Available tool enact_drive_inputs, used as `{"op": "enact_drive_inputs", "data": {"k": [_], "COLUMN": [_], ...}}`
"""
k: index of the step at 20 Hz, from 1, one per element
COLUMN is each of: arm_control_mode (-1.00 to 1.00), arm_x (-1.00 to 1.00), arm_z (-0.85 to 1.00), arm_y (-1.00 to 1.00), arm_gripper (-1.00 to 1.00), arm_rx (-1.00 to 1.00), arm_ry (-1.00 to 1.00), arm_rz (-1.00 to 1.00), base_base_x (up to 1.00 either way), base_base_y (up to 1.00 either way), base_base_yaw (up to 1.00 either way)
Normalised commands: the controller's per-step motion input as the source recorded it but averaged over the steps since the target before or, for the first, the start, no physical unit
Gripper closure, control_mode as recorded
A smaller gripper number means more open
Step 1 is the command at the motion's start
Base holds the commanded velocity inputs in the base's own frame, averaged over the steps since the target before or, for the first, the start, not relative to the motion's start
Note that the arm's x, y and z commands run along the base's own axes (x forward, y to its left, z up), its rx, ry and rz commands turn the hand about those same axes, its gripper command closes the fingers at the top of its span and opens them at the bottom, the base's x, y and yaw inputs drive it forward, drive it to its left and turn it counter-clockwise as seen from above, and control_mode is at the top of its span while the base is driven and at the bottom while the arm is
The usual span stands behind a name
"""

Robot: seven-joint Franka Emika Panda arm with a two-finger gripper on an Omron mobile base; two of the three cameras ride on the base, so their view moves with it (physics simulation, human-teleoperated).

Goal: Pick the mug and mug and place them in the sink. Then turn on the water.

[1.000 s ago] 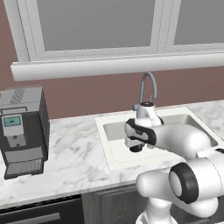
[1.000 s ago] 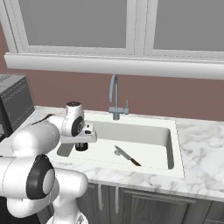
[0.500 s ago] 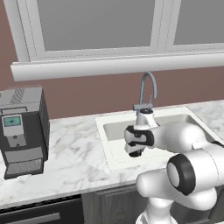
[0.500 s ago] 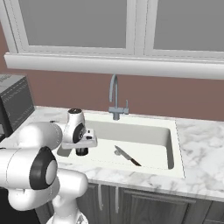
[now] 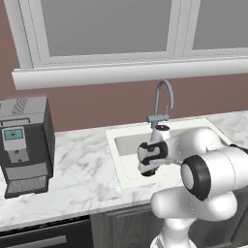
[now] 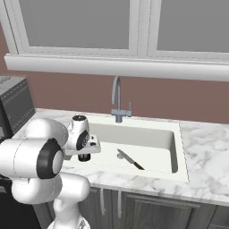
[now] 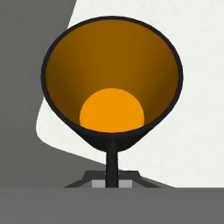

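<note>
Reddish-brown wall (image 5: pixel 97 104) at the back, with a wide white-framed window (image 5: pixel 106 29) above a long white sill (image 6: pixel 116 67). Below runs the white-grey marble counter (image 5: pixel 82 169), dark cabinet fronts (image 6: pixel 147 210) under it. The sink (image 6: pixel 176 147) is sunk in the counter, a wide white basin, seen near the middle of both base views. A slim grey gooseneck faucet (image 6: pixel 117 100) stands at the back rim of the sink; no stream comes from it.

On the counter well left of the sink sits a dark grey coffee machine (image 5: pixel 24 145) with a small screen (in the right base view just its corner shows at the left edge). A knife (image 6: pixel 129 160) with a dark handle lies flat on the sink floor, right of the arm's hand and apart from it.

The white arm (image 5: pixel 208 174) bends in front of the sink's near edge and blocks part of the basin in the left base view. The end effector (image 6: pixel 83 156) points down over the left end of the sink, pinching the black mug (image 7: pixel 111 83) by its handle (jaws pressed close on it). In the hand view the mug's orange inside faces the camera, white basin behind it and grey to the left. Whether the mug touches the sink floor I cannot tell.
</note>
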Motion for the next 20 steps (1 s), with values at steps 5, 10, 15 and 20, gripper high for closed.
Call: {"op": "enact_drive_inputs", "data": {"k": [5,10,15,20], "arm_control_mode": [-1.0,-1.0,-1.0,-1.0], "arm_x": [0.1,0.02,0.05,0.03], "arm_z": [-0.19,-0.12,-0.15,-0.18], "arm_y": [-0.08,-0.19,-0.18,-0.01], "arm_gripper": [1.0,1.0,1.0,1.0], "arm_rx": [0.04,0.05,0.03,0.0], "arm_ry": [0.0,0.0,0.0,0.0], "arm_rz": [0.05,0.04,0.03,0.01], "base_base_x": [0.0,0.0,0.0,0.0], "base_base_y": [0.0,0.0,0.0,0.0], "base_base_yaw": [0.0,0.0,0.0,0.0]}}
